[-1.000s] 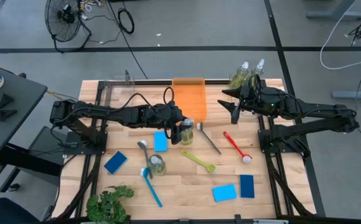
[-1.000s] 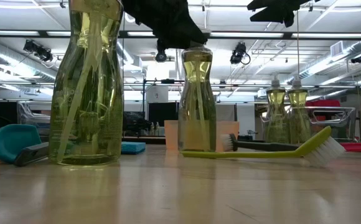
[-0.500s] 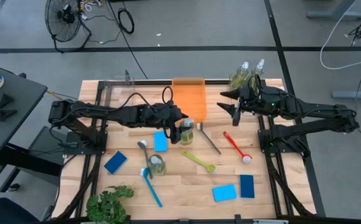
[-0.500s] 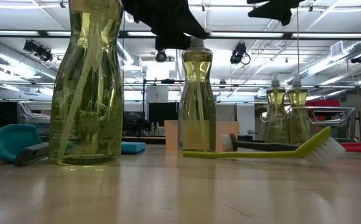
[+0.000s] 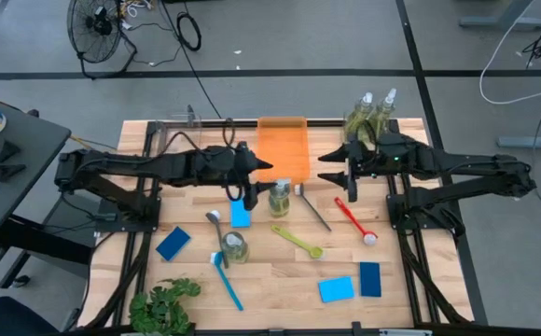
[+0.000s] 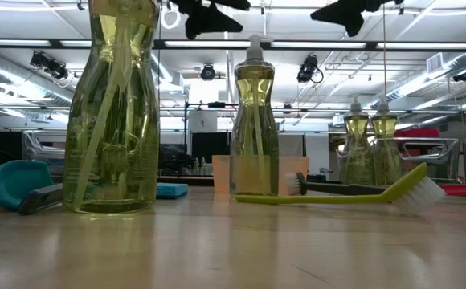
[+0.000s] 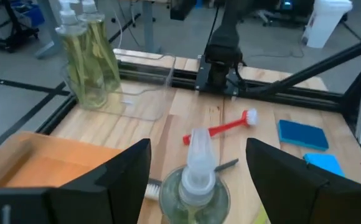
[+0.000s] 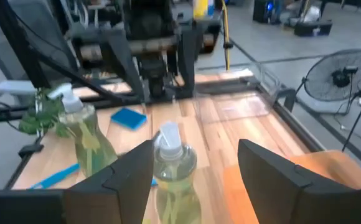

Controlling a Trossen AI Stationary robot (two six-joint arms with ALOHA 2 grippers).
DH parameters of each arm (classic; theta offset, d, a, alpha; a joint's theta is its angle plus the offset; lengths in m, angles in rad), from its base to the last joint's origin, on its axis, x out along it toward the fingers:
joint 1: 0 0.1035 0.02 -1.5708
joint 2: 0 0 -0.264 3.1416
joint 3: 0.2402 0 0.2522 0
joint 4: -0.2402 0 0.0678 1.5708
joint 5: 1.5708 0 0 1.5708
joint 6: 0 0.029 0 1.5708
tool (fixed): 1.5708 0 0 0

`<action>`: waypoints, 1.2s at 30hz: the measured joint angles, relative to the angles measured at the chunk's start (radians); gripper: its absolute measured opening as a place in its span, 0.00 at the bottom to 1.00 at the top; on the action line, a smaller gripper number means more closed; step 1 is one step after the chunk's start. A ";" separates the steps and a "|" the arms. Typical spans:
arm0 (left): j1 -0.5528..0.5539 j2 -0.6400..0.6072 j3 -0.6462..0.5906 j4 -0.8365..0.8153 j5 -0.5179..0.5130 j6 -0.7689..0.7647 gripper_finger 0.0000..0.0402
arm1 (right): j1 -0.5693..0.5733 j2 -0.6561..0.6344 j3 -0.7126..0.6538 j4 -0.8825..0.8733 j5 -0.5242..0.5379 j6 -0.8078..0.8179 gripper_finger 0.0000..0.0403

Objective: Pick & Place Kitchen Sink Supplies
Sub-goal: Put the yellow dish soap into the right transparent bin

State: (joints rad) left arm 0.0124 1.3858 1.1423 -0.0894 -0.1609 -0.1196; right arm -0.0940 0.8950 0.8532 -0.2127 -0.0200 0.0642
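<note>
Left gripper [image 5: 255, 176] up above the table just left of a pump bottle [image 5: 279, 199] standing mid-table, jaws spread wide and holding nothing, bottle free and upright between the spread fingers [image 7: 126, 167] as seen from the left wrist. Right gripper [image 5: 336, 171] hanging to the right of that same bottle, near the orange tray [image 5: 283, 142] at the far edge, jaws likewise apart and empty. Second pump bottle [image 5: 234, 247] nearer, left of centre, with a blue brush [image 5: 227, 280] just beside it. Two more pump bottles [image 5: 371, 111] at the far right corner in a clear bin. Light-blue sponge [image 5: 241, 212] just left of the middle bottle; yellow-green brush [image 5: 297, 240] and black brush [image 5: 313, 209] just right of it; red brush [image 5: 354, 221] farther right. Dark-blue sponge [image 5: 173, 243] near left; light- and dark-blue sponges [image 5: 350, 284] side by side near right. Leafy plant [image 5: 164, 306] at the near left edge
</note>
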 joint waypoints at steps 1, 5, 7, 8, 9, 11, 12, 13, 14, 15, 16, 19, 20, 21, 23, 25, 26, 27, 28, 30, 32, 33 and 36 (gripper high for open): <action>0.000 -0.010 0.000 0.005 -0.004 0.000 0.67 | 0.000 0.013 0.000 0.009 0.000 -0.002 0.58; 0.001 -0.057 0.000 0.003 -0.036 0.000 0.67 | 0.000 0.076 0.000 0.022 0.000 -0.001 0.58; 0.001 -0.073 0.000 0.007 -0.063 0.001 0.67 | 0.000 0.111 0.000 0.029 0.000 -0.001 0.58; 0.001 -0.083 0.000 -0.003 -0.080 0.002 0.67 | 0.000 0.127 0.000 0.035 0.000 -0.001 0.58; 0.001 -0.090 0.000 -0.005 -0.099 0.002 0.67 | 0.000 0.146 0.000 0.036 0.000 -0.001 0.59; 0.001 -0.103 0.000 -0.006 -0.124 0.002 0.67 | -0.001 0.177 0.000 0.039 0.000 -0.002 0.61; 0.001 -0.106 0.000 -0.014 -0.133 0.002 0.67 | -0.001 0.192 -0.001 0.047 0.000 -0.002 0.62; 0.001 -0.107 0.000 -0.011 -0.138 0.002 0.67 | -0.001 0.206 -0.001 0.059 0.000 -0.002 0.64; 0.001 -0.107 0.000 -0.013 -0.142 0.002 0.67 | -0.001 0.218 -0.001 0.062 -0.006 -0.001 0.65; 0.001 -0.107 0.000 -0.016 -0.143 0.002 0.67 | -0.003 0.231 -0.001 0.071 -0.020 -0.001 0.66; 0.001 -0.106 0.000 -0.016 -0.143 0.001 0.67 | -0.004 0.245 -0.001 0.094 -0.040 -0.001 0.68; 0.001 -0.106 0.000 -0.017 -0.142 0.001 0.67 | -0.005 0.287 -0.001 0.163 -0.097 0.000 0.71; 0.001 -0.106 0.000 -0.020 -0.142 0.001 0.67 | -0.005 0.302 -0.001 0.185 -0.106 -0.001 0.72; 0.001 -0.105 0.000 -0.022 -0.142 0.000 0.67 | -0.005 0.317 -0.001 0.199 -0.110 -0.002 0.73; 0.001 -0.105 0.000 -0.019 -0.143 0.000 0.67 | -0.005 0.348 -0.001 0.240 -0.112 -0.017 0.74; 0.001 -0.105 0.000 -0.016 -0.142 0.000 0.67 | -0.005 0.373 -0.001 0.269 -0.111 -0.034 0.74; 0.001 -0.105 0.000 -0.017 -0.142 0.000 0.67 | -0.005 0.386 -0.001 0.289 -0.112 -0.039 0.74; 0.001 -0.105 0.000 -0.017 -0.142 0.000 0.67 | -0.005 0.398 -0.001 0.315 -0.112 -0.043 0.74; 0.001 -0.105 0.000 -0.017 -0.142 0.000 0.67 | -0.005 0.408 -0.001 0.328 -0.112 -0.046 0.74; 0.001 -0.105 0.000 -0.018 -0.142 0.000 0.67 | -0.005 0.431 -0.001 0.357 -0.121 -0.046 0.73; 0.001 -0.105 0.000 -0.019 -0.147 0.000 0.67 | -0.005 0.449 -0.001 0.358 -0.130 -0.047 0.73; 0.001 -0.105 0.000 -0.019 -0.155 0.000 0.67 | -0.005 0.459 -0.001 0.367 -0.130 -0.048 0.72; 0.001 -0.105 0.000 -0.019 -0.176 0.000 0.67 | -0.005 0.484 -0.001 0.393 -0.130 -0.051 0.72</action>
State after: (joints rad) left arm 0.0139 1.2808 1.1419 -0.1081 -0.3372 -0.1200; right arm -0.0986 1.3786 0.8520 0.1805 -0.1501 0.0132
